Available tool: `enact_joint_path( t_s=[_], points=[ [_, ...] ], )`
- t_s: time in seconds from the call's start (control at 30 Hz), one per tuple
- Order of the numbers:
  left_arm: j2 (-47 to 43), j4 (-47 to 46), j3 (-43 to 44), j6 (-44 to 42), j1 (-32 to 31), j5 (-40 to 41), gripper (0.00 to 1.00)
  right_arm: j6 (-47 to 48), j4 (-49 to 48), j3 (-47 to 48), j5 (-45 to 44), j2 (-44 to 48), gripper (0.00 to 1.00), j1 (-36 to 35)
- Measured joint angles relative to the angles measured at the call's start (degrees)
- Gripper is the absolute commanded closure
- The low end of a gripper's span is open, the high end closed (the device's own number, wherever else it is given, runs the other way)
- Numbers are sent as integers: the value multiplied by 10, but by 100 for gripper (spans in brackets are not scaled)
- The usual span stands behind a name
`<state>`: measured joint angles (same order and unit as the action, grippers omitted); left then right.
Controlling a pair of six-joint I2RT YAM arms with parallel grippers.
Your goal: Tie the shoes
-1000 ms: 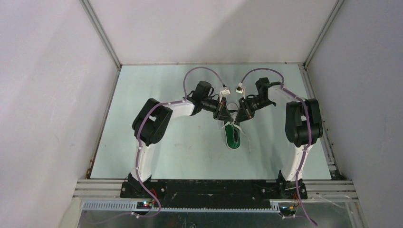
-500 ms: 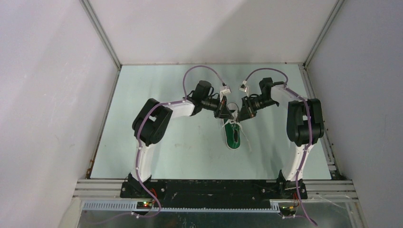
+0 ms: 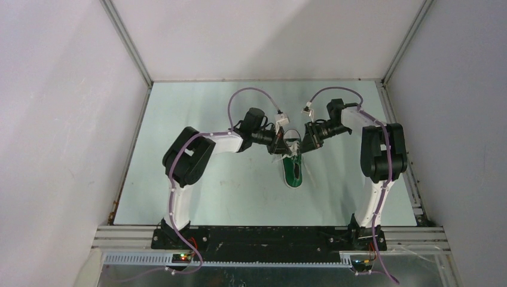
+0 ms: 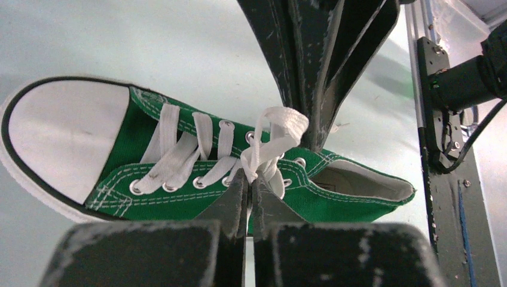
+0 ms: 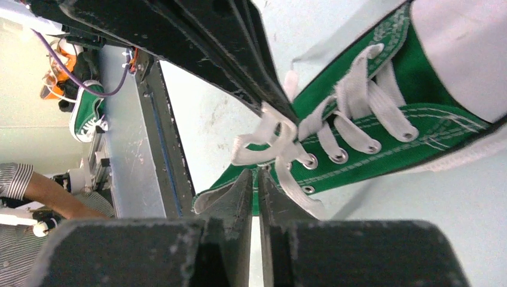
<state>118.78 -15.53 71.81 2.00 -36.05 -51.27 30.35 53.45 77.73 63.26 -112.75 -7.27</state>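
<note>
The shoe (image 3: 293, 172) is a small green sneaker lying at mid table, toe away from the arms' bases. In the left wrist view its white toe cap (image 4: 60, 137) points left and the white laces (image 4: 278, 134) bunch into a loop over the top eyelets. My left gripper (image 4: 251, 178) is shut on that lace at the knot, on the shoe's left side (image 3: 280, 147). My right gripper (image 5: 256, 174) sits just short of the other lace loop (image 5: 263, 142). Its jaws stand a narrow slit apart with nothing between them. It is on the shoe's right side (image 3: 303, 146).
White enclosure walls (image 3: 72, 119) ring the pale green table (image 3: 197, 179). A black and aluminium rail (image 3: 269, 239) carries the arm bases at the near edge. In the right wrist view a person's arm (image 5: 42, 191) and another green shoe (image 5: 84, 116) lie beyond the table.
The left arm has come down a little with its lace. The right gripper's jaws have parted slightly and its lace loop now sits free past the tips.
</note>
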Motion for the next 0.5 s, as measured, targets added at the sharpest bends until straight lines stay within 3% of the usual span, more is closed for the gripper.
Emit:
enact_joint_path(
  t_s=[0.5],
  points=[
    [-35,-23,-24,8,-5,36,100,1,1,106,-62,-43,86,34]
  ],
)
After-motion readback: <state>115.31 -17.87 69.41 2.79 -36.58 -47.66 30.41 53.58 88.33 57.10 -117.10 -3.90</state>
